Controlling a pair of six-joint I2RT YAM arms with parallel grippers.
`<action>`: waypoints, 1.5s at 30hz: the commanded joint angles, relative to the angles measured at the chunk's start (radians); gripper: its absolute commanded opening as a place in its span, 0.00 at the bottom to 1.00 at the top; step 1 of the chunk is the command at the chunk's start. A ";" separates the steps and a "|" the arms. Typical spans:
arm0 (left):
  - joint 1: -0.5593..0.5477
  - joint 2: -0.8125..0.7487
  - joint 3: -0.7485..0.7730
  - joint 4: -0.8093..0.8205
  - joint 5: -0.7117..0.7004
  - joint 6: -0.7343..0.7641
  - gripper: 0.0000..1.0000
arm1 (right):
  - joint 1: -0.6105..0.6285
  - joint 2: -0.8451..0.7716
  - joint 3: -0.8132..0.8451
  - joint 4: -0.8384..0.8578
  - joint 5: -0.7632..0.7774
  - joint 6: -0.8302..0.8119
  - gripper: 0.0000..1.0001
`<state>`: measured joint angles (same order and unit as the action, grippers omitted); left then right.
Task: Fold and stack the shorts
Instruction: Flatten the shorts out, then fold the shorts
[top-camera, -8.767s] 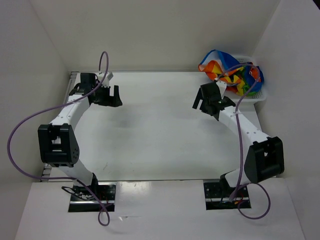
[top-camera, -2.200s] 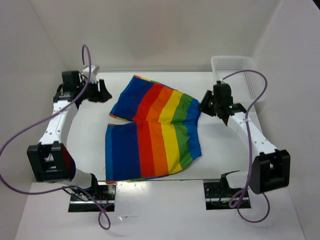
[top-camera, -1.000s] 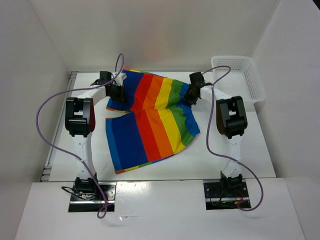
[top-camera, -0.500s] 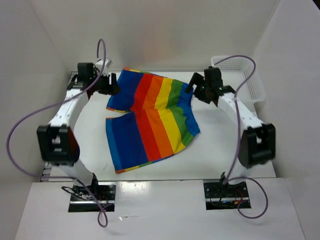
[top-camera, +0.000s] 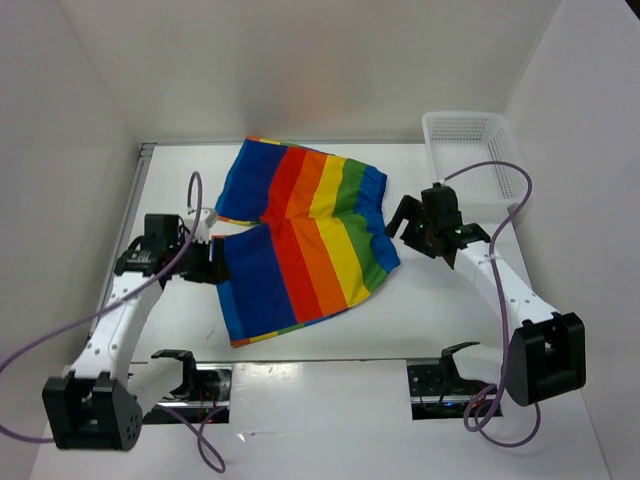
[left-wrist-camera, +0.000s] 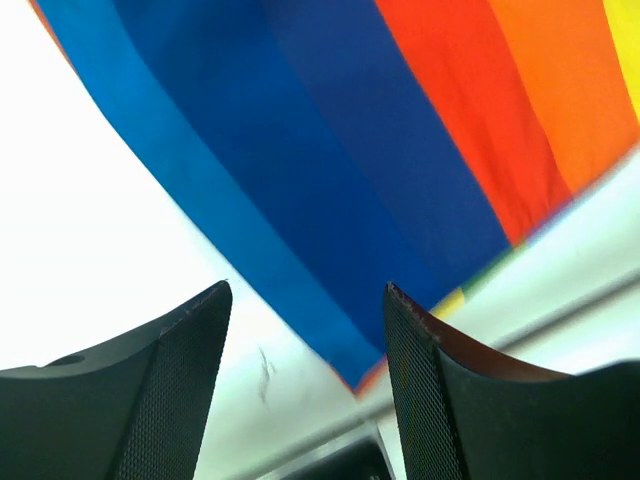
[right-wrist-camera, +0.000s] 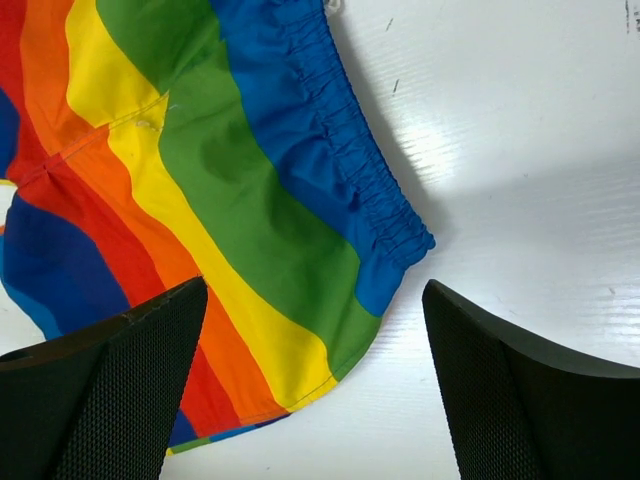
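Rainbow-striped fabric, the shorts (top-camera: 300, 235), lies spread flat at the middle of the table (top-camera: 420, 310), with the waistband toward my right arm and both leg hems toward my left. No fold is made yet. I read this layout as preparation for the first fold: one arm is posted at each end of the garment so that both ends can be lifted together. The left gripper (top-camera: 208, 264) hovers just beside the blue hem of the near leg, jaws parted and nothing between them. In the left wrist view the blue stripe's edge runs ahead of the gap between the fingers (left-wrist-camera: 170, 390). The right gripper (top-camera: 402, 222) sits just off the gathered blue waistband, jaws spread wide and empty. In the right wrist view the waistband's near corner lies ahead of the fingers (right-wrist-camera: 100, 400). Container check: the white mesh basket (top-camera: 466, 115) stands at the far right corner, apart from the shorts, and I see nothing inside it. In my judgement, the next move calls for closing each pincer on a fabric edge alone.
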<state>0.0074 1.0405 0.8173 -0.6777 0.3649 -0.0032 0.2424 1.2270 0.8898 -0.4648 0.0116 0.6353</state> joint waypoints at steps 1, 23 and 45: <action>-0.009 -0.117 -0.113 -0.222 0.072 0.003 0.69 | 0.012 -0.035 0.015 0.014 0.047 0.021 0.93; -0.162 -0.329 -0.497 -0.056 0.161 0.003 0.68 | 0.012 -0.012 0.006 0.023 -0.096 0.003 0.88; -0.162 -0.086 -0.364 0.012 -0.012 0.003 0.00 | -0.023 0.043 -0.078 0.032 -0.119 0.059 0.93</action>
<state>-0.1535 0.9512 0.3790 -0.6128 0.4271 -0.0071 0.2420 1.2640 0.8413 -0.4492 -0.1200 0.6525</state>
